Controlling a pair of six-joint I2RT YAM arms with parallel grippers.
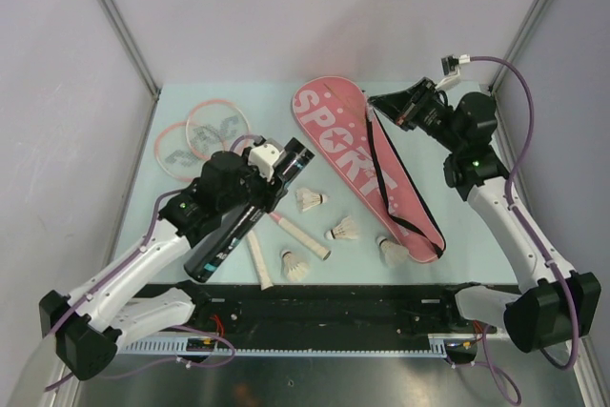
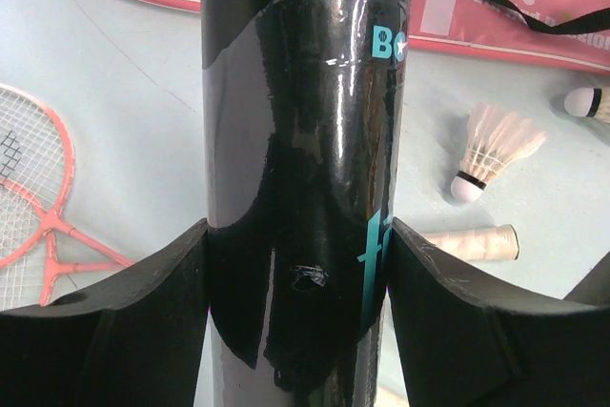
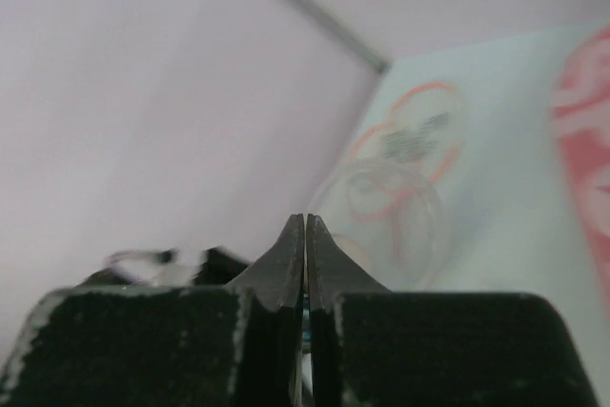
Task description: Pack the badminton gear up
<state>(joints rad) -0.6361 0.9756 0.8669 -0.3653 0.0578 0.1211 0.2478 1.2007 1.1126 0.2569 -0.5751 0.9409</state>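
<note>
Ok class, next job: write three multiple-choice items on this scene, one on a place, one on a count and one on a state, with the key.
1. Where do the racket heads lie?
A. at the far left of the table
B. on the bag
C. at the near right corner

2. How many shuttlecocks lie on the table?
A. two
B. four
C. six

3. What state is the left claw in?
A. open and empty
B. shut on the tube
C. shut on a racket

Key:
1 A, since both pink hoops sit by the far left edge in the top view.
2 B, since four white ones lie apart near the middle.
3 B, since the left wrist view shows both fingers pressed against the black tube.
</note>
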